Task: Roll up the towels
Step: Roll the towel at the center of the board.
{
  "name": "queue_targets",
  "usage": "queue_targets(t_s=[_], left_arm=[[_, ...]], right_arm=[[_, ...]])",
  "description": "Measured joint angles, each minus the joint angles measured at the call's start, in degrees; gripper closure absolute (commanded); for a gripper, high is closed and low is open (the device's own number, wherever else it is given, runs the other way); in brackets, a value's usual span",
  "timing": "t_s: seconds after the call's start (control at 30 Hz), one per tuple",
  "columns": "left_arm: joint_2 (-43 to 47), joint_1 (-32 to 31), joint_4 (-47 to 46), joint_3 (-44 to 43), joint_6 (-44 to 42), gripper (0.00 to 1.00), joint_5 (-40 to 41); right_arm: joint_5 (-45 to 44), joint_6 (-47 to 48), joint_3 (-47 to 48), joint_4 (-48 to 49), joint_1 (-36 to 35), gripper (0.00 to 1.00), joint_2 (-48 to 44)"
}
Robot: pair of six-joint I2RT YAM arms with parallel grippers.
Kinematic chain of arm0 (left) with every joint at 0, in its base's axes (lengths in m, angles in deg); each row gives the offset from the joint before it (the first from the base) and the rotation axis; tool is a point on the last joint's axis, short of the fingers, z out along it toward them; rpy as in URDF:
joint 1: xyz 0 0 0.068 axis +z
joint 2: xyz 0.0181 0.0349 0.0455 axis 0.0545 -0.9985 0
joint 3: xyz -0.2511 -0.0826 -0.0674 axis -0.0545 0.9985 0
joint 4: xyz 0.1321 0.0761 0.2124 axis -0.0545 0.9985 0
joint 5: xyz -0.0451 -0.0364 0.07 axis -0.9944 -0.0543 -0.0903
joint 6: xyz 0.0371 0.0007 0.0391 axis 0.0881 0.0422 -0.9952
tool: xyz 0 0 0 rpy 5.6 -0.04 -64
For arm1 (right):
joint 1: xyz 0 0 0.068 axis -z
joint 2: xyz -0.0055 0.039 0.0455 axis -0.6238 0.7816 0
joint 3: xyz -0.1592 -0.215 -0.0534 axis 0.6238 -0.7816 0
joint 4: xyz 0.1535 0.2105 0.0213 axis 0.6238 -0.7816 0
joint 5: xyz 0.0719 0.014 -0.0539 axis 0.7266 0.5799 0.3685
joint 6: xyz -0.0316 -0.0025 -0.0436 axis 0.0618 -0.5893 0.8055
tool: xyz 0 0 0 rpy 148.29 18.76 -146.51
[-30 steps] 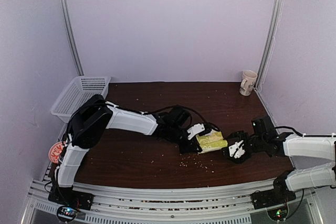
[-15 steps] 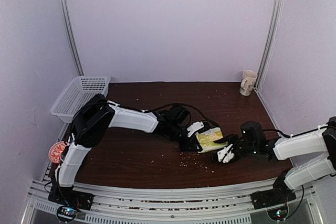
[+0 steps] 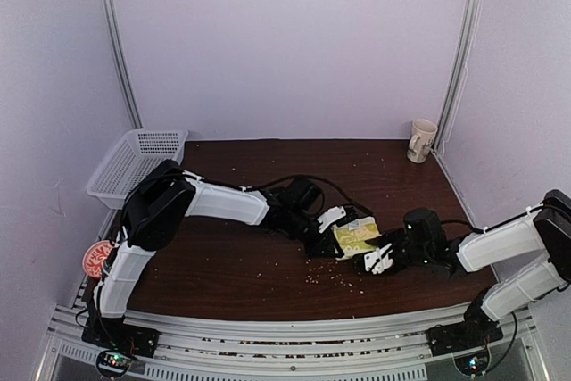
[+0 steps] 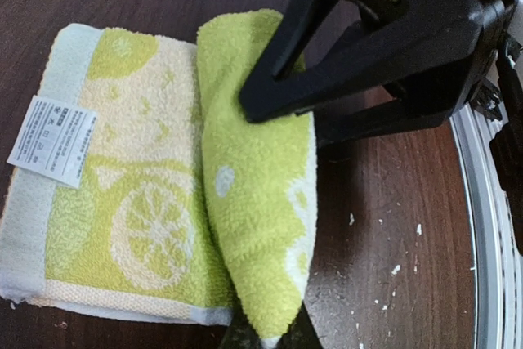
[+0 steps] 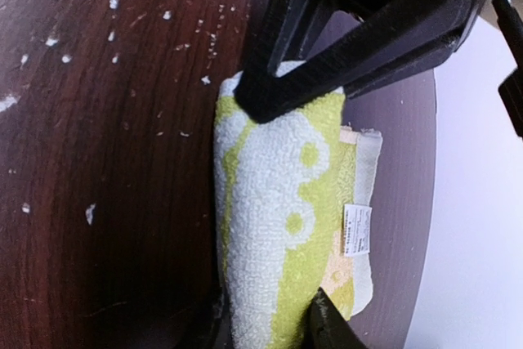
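The yellow-green terry towel (image 4: pixel 155 194), lemon-patterned and half rolled, lies right of centre toward the near edge of the dark wooden table (image 3: pixel 223 265). The left hand (image 4: pixel 265 339) is clamped tight on one end of the roll; the right hand (image 5: pixel 271 328) has half-open fingers flanking the other end, and I cannot tell whether it grips

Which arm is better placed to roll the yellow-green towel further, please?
Probably left: the left end effector is clamped on one end of the roll in the yellow-green towel, while the right end effector straddles the other end, grip unclear.

Soft even light, close foregrounds slightly blurred
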State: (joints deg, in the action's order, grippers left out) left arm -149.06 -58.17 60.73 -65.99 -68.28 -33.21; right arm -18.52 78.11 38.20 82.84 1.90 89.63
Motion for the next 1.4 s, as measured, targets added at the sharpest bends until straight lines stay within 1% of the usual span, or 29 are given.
queue_targets(t_s=[0.1, 0.2, 0.23, 0.4, 0.43, 0.53, 0.6, 0.73, 0.87, 0.97, 1.17, 1.4], left_arm=[[0.0, 0.0, 0.0, 0.0, 0.0, 1.0, 0.0], [0.0, 0.0, 0.0, 0.0, 0.0, 0.95, 0.0], [0.0, 0.0, 0.0, 0.0, 0.1, 0.9, 0.0], [0.4, 0.1, -1.1, 1.4, 0.1, 0.48, 0.8], [1.0, 0.1, -1.9, 2.6, 0.2, 0.43, 1.2], [4.5, 0.3, -3.5, 7.7, -0.5, 0.31, 3.9], [7.5, 0.4, -4.3, 11.9, -0.9, 0.29, 6.6], [13.7, 0.5, -7.1, 20.1, -2.5, 0.27, 12.1], [19.6, 0.1, -12.5, 27.5, -5.6, 0.27, 18.6], [21.8, -1.0, -16.8, 30.9, -9.0, 0.26, 24.2], [21.8, -5.0, -23.1, 33.8, -16.1, 0.26, 32.8], [21.0, -6.4, -30.1, 33.9, -23.1, 0.26, 37.7]], right_arm=[[-0.2, -0.2, 0.2, -0.3, -0.1, 0.91, 0.4], [-0.1, -0.3, 0.7, -1.2, -0.1, 1.0, 0.4], [-0.1, -0.7, 0.9, -1.5, -0.1, 1.0, 0.4], [0.0, -1.0, 1.8, -3.3, -0.2, 1.0, 0.5], [0.1, -1.2, 2.4, -4.2, -0.2, 1.0, 0.5], [0.2, -2.3, 4.3, -6.9, -0.2, 1.0, 1.0], [0.6, -3.0, 5.9, -9.2, -0.1, 1.0, 1.5], [1.9, -4.8, 9.4, -14.3, 0.6, 1.0, 2.7], [3.7, -6.5, 14.9, -20.9, 1.5, 1.0, 5.5], [5.3, -7.5, 19.4, -25.9, 2.5, 1.0, 8.4], [10.7, -9.2, 28.4, -37.3, 5.7, 1.0, 13.4], [17.2, -9.8, 37.0, -50.3, 9.7, 1.0, 18.1]])
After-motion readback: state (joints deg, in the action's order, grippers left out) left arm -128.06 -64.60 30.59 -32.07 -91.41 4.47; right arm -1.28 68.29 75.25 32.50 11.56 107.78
